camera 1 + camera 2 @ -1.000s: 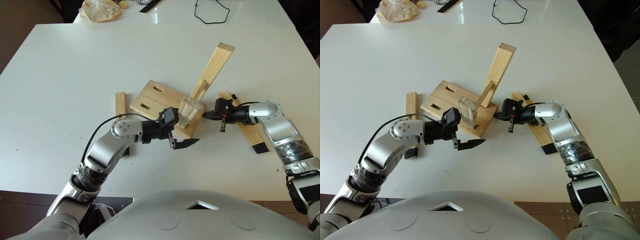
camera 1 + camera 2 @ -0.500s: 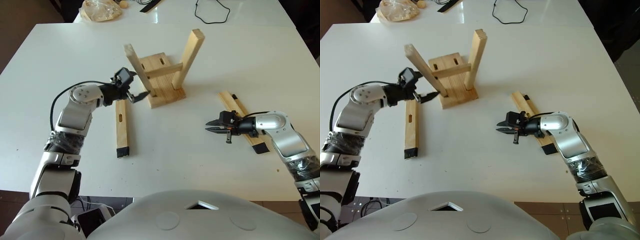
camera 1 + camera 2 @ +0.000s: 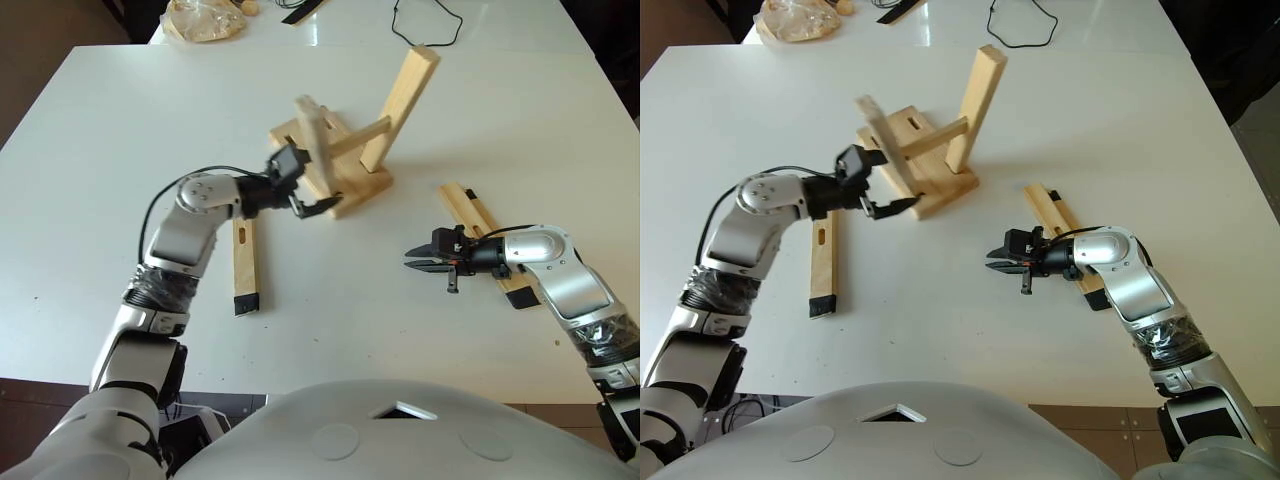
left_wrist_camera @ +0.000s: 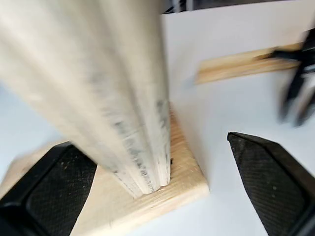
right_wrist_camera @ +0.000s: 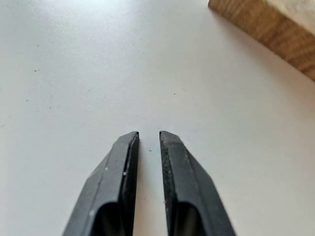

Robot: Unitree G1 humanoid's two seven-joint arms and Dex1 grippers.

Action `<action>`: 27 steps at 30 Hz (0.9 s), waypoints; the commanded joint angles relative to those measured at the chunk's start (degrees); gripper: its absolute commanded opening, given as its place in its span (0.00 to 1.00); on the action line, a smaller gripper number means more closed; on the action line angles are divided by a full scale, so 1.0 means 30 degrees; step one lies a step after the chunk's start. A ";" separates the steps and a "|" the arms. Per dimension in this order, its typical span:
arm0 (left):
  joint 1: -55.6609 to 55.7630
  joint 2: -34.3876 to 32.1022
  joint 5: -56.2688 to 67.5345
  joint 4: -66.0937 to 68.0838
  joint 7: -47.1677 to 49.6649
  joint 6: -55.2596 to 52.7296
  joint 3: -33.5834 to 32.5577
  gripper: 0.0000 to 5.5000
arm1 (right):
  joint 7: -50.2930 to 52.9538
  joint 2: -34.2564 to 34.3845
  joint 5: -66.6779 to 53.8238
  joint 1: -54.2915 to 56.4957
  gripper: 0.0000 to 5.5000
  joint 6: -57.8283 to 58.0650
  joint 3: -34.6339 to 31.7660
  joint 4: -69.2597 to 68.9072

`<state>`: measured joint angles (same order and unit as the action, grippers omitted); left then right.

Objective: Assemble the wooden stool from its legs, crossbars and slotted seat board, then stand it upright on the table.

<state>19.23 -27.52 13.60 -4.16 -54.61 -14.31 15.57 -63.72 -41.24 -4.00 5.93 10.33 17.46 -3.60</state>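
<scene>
Starting at your left gripper (image 3: 305,206), you see its fingers (image 4: 273,187) spread wide, one on each side of the near leg (image 3: 318,135) of the half-built stool. The wrist view shows a gap between the leg and the right-hand pad, so nothing is pinched. The gripper is above the near edge of the seat board (image 3: 352,186), over where that leg meets it.

The stool is upside down near the middle of the table (image 3: 120,150), seat board below and legs pointing up. The near leg looks blurred. A taller far leg (image 3: 405,100) rises from the board and leans toward your right. A crossbar (image 3: 356,133) joins the two legs partway up. Two open slots show on the board's far part. You cannot tell whether the board lies flat.

Your right gripper (image 3: 412,262) is well apart from the stool, low over bare table, pointing toward your left. Its fingers (image 5: 118,177) are pressed almost together with only a thin slit between the tips, and they hold nothing. Behind it, under the right forearm, a loose leg (image 3: 465,208) lies flat with a dark cap at its near end.

A second loose leg (image 3: 243,262) lies flat beside the left forearm, slot facing up and dark cap toward you.

On the far table sit a bag (image 3: 205,18) and a black cable (image 3: 425,30).
</scene>
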 commanded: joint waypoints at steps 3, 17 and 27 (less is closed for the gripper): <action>-0.1552 0.0196 0.1122 -0.5214 -0.0287 -0.3160 0.2180 0.83 | 0.0111 -0.0401 0.0227 0.0419 0.14 -0.0136 -0.0421 0.0534; -0.1430 -0.5416 0.1817 -0.5580 -0.2609 -0.3666 -0.1693 0.83 | 0.0019 -0.1115 0.0050 -0.1085 0.14 -0.0276 -0.0752 -0.0510; 0.4425 -0.1736 -0.1726 0.6722 -0.0205 0.0615 -0.0786 0.83 | -0.1644 -0.1413 -0.0476 -0.1612 0.14 0.0205 0.0423 -0.2442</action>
<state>28.37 -35.94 13.19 6.75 -58.50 -17.70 11.04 -70.17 -46.94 -6.71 -0.45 10.73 17.97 -11.44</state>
